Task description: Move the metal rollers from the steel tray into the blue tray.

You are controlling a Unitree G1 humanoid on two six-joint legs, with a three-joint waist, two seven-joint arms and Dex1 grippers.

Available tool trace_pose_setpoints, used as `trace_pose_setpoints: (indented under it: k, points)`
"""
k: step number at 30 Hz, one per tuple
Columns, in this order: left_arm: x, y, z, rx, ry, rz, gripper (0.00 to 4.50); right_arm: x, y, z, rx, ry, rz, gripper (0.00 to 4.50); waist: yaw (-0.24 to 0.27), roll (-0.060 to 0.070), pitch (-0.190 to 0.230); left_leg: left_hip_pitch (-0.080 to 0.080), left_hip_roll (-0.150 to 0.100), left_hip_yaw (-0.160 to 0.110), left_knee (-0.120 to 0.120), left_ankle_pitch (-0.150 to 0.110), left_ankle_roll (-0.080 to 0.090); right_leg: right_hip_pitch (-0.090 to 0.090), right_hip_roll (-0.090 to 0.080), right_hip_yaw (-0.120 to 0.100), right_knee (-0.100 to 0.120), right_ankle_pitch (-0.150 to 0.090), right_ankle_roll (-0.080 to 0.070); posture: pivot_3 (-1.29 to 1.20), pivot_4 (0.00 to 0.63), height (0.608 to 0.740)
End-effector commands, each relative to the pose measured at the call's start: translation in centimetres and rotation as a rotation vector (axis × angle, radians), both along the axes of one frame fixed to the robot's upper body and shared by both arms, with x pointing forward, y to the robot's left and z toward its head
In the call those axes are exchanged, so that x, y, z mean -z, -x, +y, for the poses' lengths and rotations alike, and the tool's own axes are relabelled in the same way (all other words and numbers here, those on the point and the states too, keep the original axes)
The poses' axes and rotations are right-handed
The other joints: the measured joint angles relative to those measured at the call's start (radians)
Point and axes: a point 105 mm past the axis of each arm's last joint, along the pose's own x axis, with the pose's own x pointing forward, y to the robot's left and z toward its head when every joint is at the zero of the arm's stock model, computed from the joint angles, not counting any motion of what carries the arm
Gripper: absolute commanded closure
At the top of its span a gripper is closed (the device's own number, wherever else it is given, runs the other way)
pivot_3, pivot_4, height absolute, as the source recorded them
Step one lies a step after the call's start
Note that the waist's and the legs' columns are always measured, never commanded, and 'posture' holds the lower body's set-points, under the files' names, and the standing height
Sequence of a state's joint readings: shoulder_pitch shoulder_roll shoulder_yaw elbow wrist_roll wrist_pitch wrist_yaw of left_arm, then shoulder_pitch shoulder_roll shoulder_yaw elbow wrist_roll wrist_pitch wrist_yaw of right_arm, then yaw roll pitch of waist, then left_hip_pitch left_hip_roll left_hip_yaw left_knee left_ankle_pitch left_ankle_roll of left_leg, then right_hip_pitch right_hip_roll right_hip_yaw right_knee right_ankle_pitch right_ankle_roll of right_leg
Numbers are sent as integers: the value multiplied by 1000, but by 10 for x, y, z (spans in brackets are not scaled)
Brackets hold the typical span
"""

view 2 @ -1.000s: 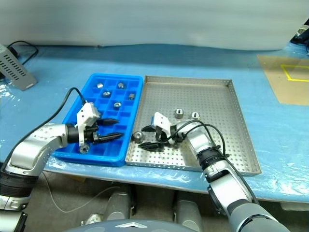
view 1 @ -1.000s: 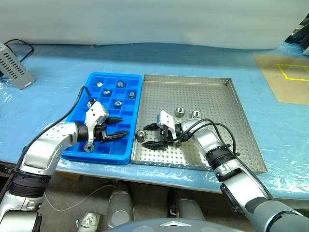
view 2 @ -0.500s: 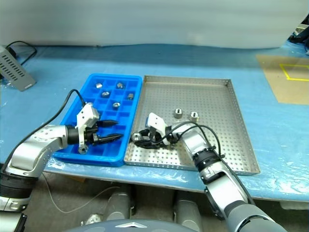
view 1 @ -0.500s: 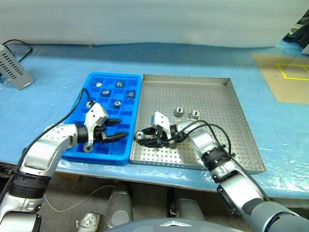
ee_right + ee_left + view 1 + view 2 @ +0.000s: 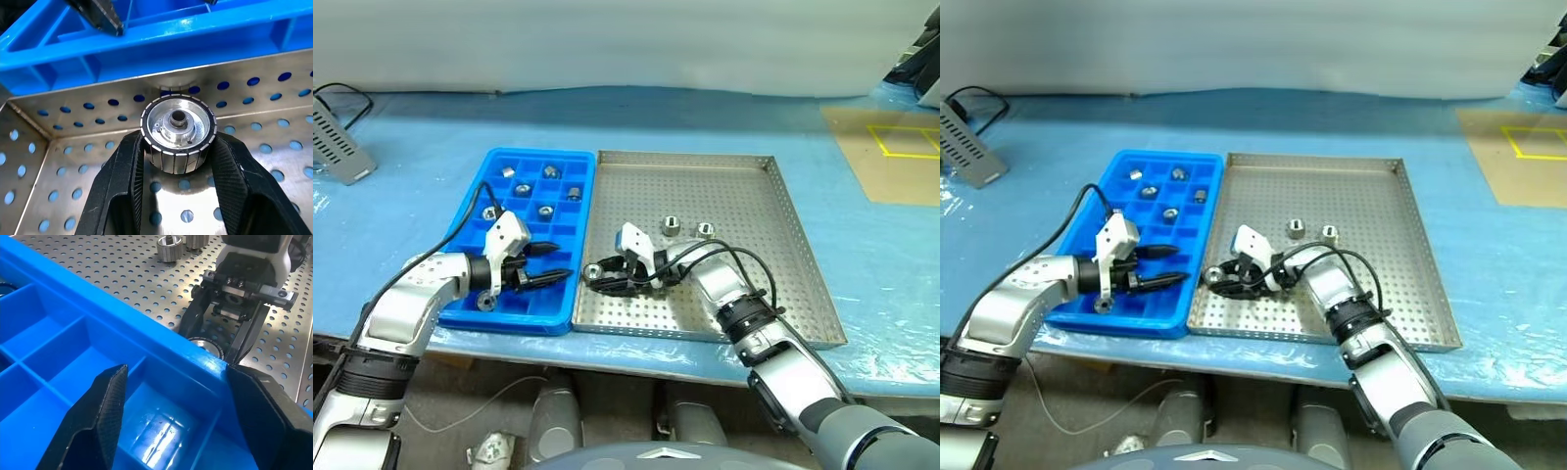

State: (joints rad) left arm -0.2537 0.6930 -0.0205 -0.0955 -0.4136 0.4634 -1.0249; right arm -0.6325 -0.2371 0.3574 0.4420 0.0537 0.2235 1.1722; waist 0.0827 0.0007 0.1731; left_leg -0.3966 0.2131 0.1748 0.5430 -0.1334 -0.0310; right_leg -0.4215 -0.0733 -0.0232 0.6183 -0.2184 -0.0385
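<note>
Since a second ago my right gripper (image 5: 595,278) has slid to the steel tray's (image 5: 783,264) left edge and clamped its fingers on a metal roller (image 5: 177,129). That forearm lies low across the perforated floor, pointing left. The roller is ribbed and shiny, its central hole facing my wrist. My left gripper (image 5: 551,263) hovers over the blue tray (image 5: 578,245), jaws parted and empty. Farther back, two rollers (image 5: 672,224) stand in the steel tray.

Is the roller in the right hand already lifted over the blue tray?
No: the right hand grips the metal roller above the steel tray, beside the blue tray wall.
</note>
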Motion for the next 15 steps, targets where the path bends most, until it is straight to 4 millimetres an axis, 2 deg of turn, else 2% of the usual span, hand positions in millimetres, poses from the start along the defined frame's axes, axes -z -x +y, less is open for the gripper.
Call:
trace_pose_setpoints:
  k: [1, 5, 7, 9, 12, 15]
  points:
    - [-15, 2, -6, 30, 8, -55, 1119, -26, 4, -17, -40, -30, -51, 2861, 10, 0, 0, -1, 0, 0, 0, -1, 1, 0, 0, 0, -1, 0, 0, 70, 150, 740]
    - [-17, 2, -10, 34, 6, -59, 1119, -39, 5, -42, -42, 6, -94, 2861, 14, 0, 0, -3, -1, 0, 1, -1, 2, -1, 0, -1, -3, 0, 0, 62, 150, 740]
    - [-20, 1, -10, 31, 10, -67, 1119, -50, 2, -47, -24, -13, -116, 2861, 14, 0, 0, -3, -1, 0, 1, -1, 2, -1, 0, -1, -3, 0, 0, 57, 150, 740]
    - [-26, 0, -11, 19, 20, -84, 1119, -72, -5, -42, 2, -73, -158, 2861, 9, 0, 0, -3, 0, 0, 1, -1, 2, -1, 0, -1, -2, 0, 0, 56, 150, 740]
    - [-40, 0, -6, -11, 29, -126, 1119, -102, -10, -24, 0, -168, -197, 2861, 4, 0, 0, -3, 0, 0, 2, -1, 2, -3, 0, -1, 0, 0, 0, 66, 150, 740]
    - [-52, 2, 4, -55, 32, -160, 1119, -118, -7, -1, -55, -218, -214, 2861, 3, 0, 0, -3, 0, 0, 1, -1, 1, -3, 1, -1, 1, -1, -1, 103, 150, 740]
